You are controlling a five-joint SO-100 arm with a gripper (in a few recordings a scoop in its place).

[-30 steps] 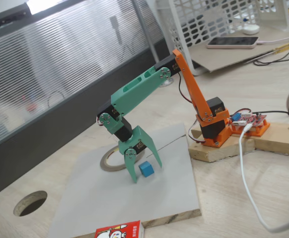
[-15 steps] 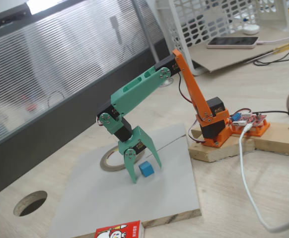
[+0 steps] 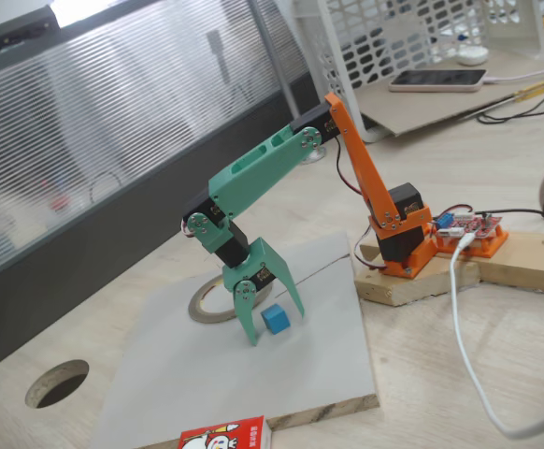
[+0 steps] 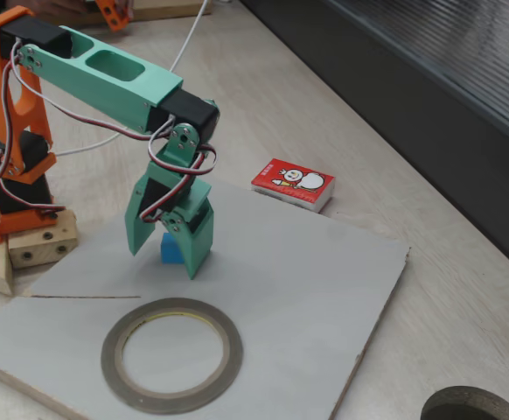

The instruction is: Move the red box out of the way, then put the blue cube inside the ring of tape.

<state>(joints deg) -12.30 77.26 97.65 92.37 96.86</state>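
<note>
As before, jaws (image 3: 277, 327) astride blue cube (image 3: 274, 320)

You are in what looks like an office or small robot lab. You work on a wooden desk (image 3: 496, 374) with a round hole (image 3: 57, 383) cut in it for cables. Behind it stands a ribbed see-through wall panel (image 3: 113, 103). A phone (image 3: 437, 79) lies by a white plastic basket (image 3: 412, 28). A bare red circuit board (image 3: 466, 226) and a white cable (image 3: 464, 346) sit beside the little arm's wooden block (image 3: 412, 281).
</note>
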